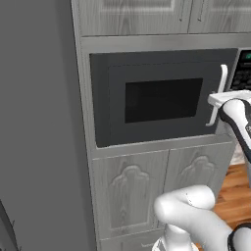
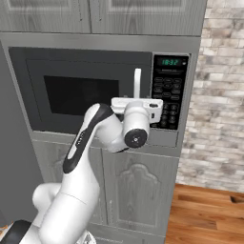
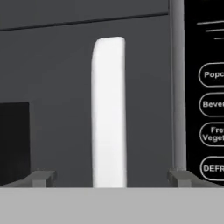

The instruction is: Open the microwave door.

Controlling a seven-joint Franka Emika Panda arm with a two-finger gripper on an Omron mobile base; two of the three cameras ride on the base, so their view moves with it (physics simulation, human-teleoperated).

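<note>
The microwave [image 1: 162, 59] is built into grey cabinets, and its dark grey door [image 1: 162, 100] with a black window lies flush with the front. A vertical white bar handle [image 1: 221, 93] runs down the door's right edge, beside the black keypad panel [image 2: 169, 90] with a green display. My gripper [image 3: 111, 177] is open and level with the lower part of the handle [image 3: 109, 109]. One fingertip [image 3: 41, 177] stands to the handle's left and the other to its right, neither touching it. In the right base view the white hand [image 2: 137, 106] covers the handle's lower half [image 2: 137, 81].
Wood-grain cabinet doors sit above [image 2: 95, 14] and below [image 1: 130, 191] the microwave. A tall plain grey panel [image 1: 39, 122] stands to the left. At the right are a brick wall [image 2: 219, 95] and a wooden floor [image 2: 205, 214].
</note>
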